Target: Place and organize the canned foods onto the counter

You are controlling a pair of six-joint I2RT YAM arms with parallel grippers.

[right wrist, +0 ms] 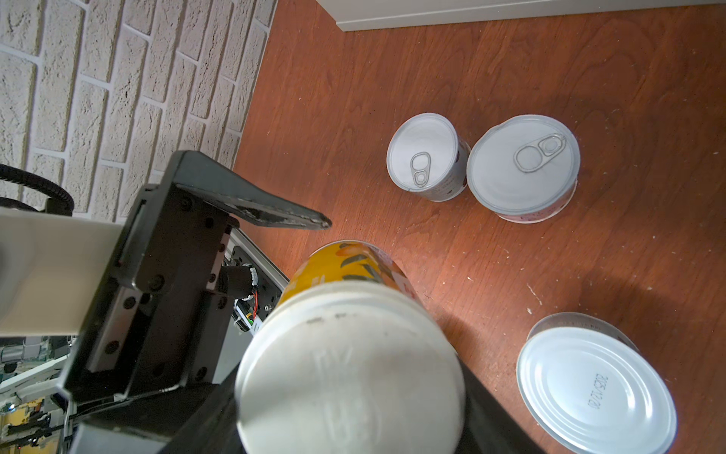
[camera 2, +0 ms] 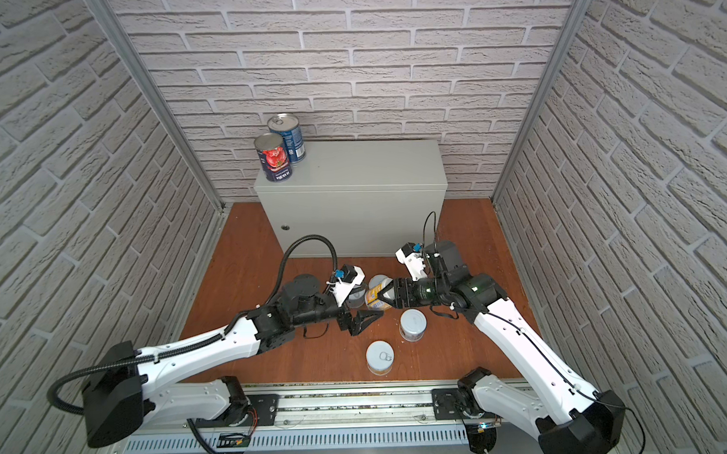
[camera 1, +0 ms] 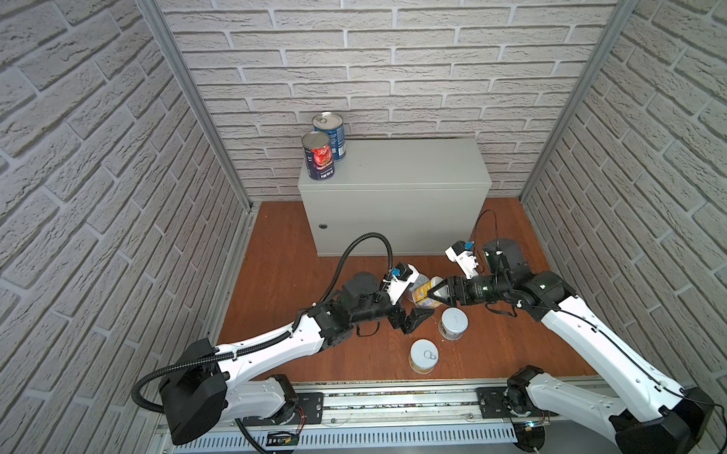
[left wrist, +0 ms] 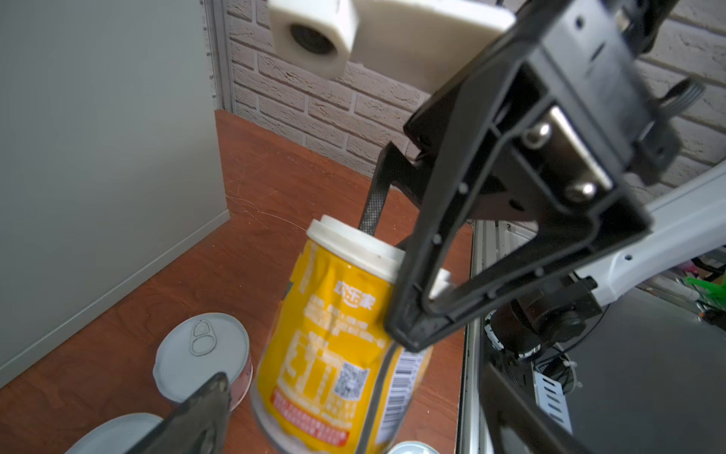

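Yellow can (right wrist: 349, 353) is tilting, clamped in the right tool (camera 1: 434, 291); the left tool (camera 1: 419, 321) beside it is gaping apart. Levelling it before reaching the surface (camera 1: 401, 164) ahead is looking wise.

In both top views the right gripper (camera 1: 434, 291) covers one side of the yellow can (camera 1: 420, 297), and a pale can (camera 2: 357, 298) just beside it sits mostly behind the left wrist camera mount (camera 2: 349, 280). In the left wrist view the yellow can's base runs off the picture's edge, and a blurred finger (left wrist: 196, 416) of the left gripper (camera 1: 421, 321) masks part of the pink-edged can (left wrist: 200, 353) beside it. In the right wrist view its white lid (right wrist: 349, 373) is a blur, cut off at the edge.
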